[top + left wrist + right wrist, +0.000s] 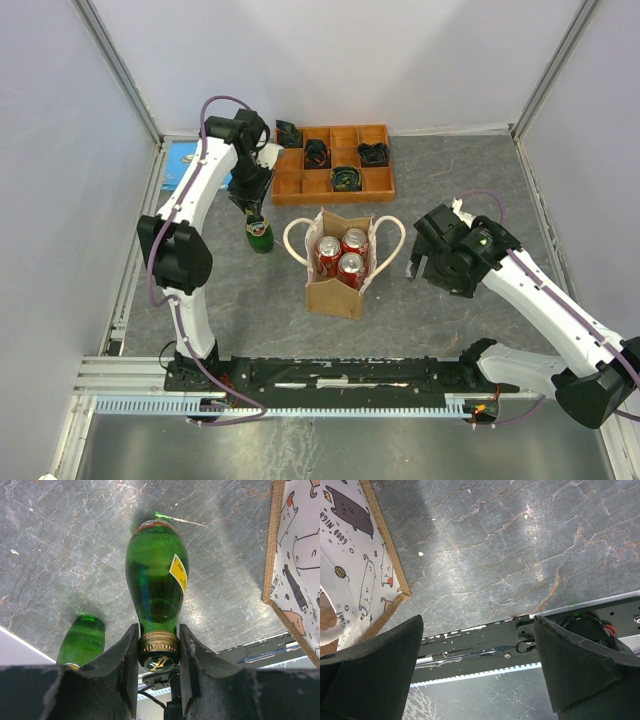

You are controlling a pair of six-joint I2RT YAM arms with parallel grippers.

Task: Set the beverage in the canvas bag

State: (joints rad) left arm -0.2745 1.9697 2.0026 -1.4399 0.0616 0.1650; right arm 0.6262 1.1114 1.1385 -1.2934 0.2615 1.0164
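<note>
Left wrist: left end effector (159, 634) is clamped on the bottle (156, 577). One finger (122, 655) sits on each side of the gold-foil neck, just under the cap. The bottle is green glass with a yellow label and hangs straight down from the end effector, upright. Its base is at the counter (60, 555); cannot tell whether it touches. The bag (300, 575) is off to the end effector's right, apart from the bottle, with a cartoon-print outer side and a tan edge showing.

Top external: left end effector (249, 203) is directly over the bottle (260, 236). The bag (335, 290) stands upright to its right and slightly nearer the bases, mouth open. Its cream handles fall out to either side. Three red cans (340, 256) stand inside. The bottle is outside the bag. An orange tray (381, 187) lies beyond the bag, to the end effector's right, with dark items in some compartments.

Right wrist: right end effector (479, 667) has its fingers wide apart with nothing between them, only bare counter (520, 545) below. A corner of the bag (357, 575) is to its left, not touching.

Top external: right end effector (421, 262) is just beside the bag's right handle.
</note>
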